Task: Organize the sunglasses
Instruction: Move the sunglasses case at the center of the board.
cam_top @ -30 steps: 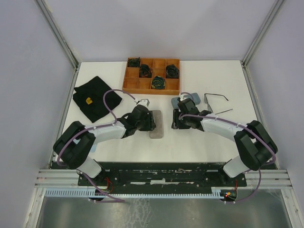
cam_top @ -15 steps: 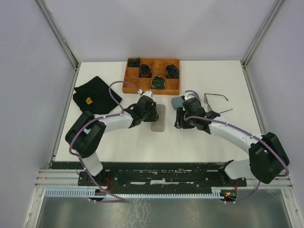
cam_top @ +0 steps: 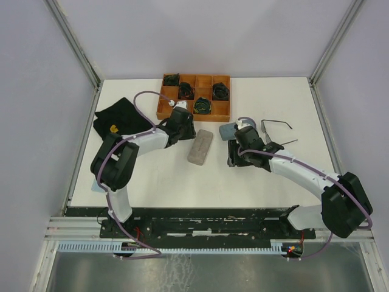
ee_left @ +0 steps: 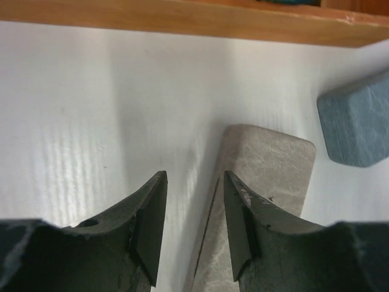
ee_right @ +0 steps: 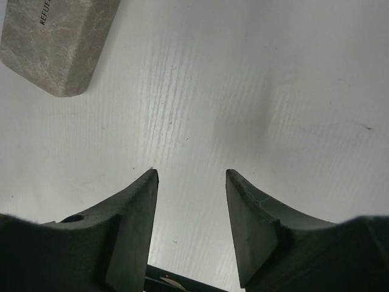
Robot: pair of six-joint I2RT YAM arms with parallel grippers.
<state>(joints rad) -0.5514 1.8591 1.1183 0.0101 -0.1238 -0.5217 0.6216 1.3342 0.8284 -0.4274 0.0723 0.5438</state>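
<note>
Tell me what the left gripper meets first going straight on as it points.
Probably the bare table top; the grey case flanks one finger, depth unclear.

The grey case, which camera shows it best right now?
The top external view: the grey case lies whole on the table, its full outline and slant visible. The left wrist view shows only one end of the case. The right wrist view catches just one end, at its top left corner.
</note>
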